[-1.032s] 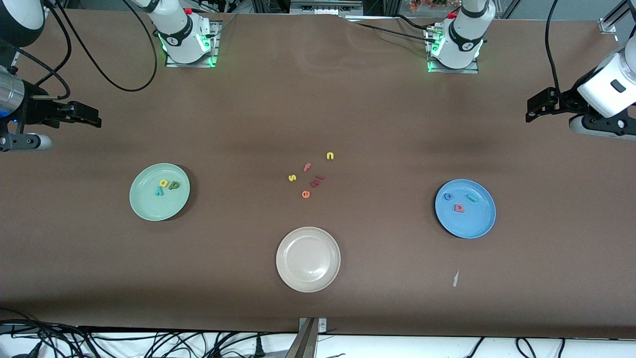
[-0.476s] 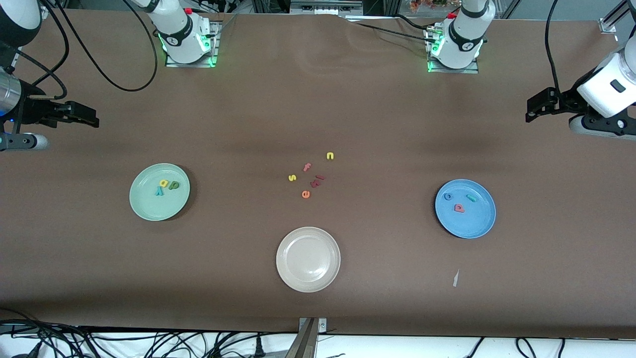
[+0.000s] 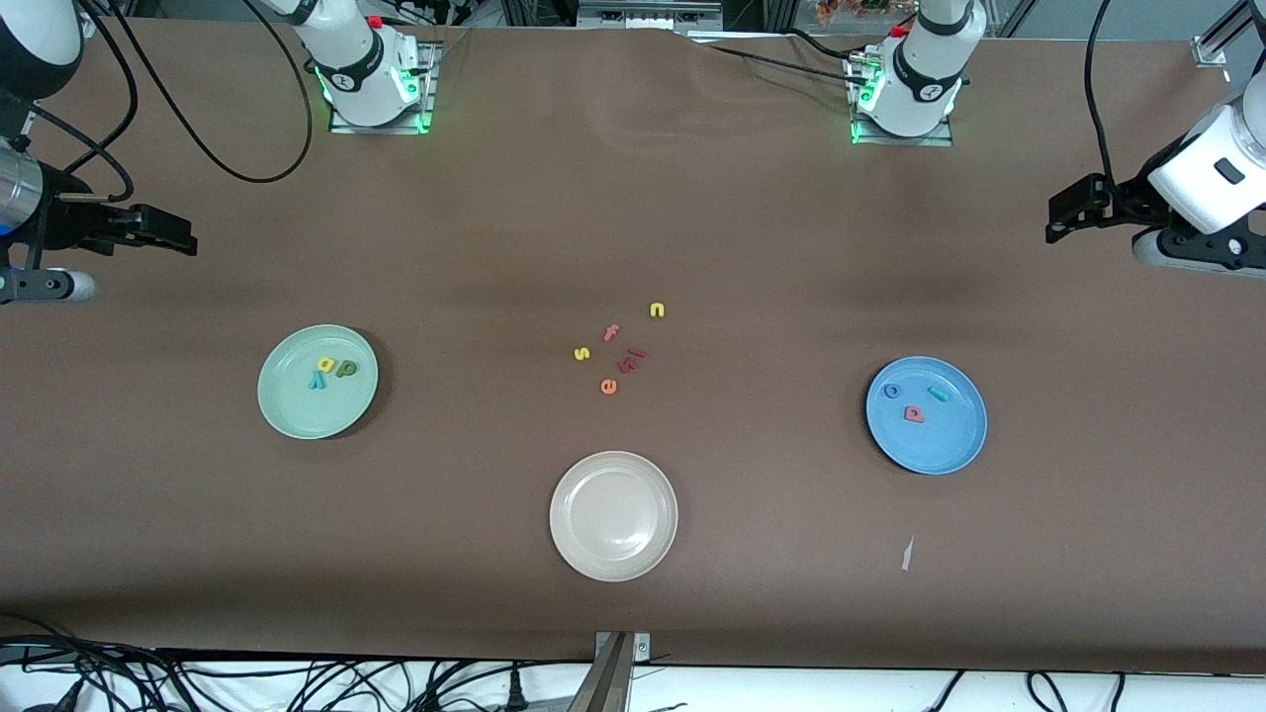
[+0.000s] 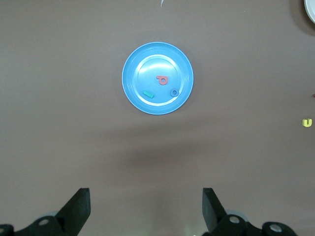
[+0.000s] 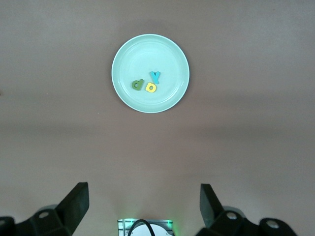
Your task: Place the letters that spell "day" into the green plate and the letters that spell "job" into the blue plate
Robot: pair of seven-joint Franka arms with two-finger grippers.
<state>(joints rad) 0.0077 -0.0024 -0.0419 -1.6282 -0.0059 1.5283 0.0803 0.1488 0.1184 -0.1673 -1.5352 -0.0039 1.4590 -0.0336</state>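
At the table's two ends the left gripper (image 3: 1060,213) and right gripper (image 3: 183,233) hung spread and empty, wisely clear of the filled green plate (image 3: 287,410) and blue plate (image 3: 954,450).

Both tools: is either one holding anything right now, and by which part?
Nothing is held. The left tool and the right tool are both open and empty, each raised over bare table at its own end.
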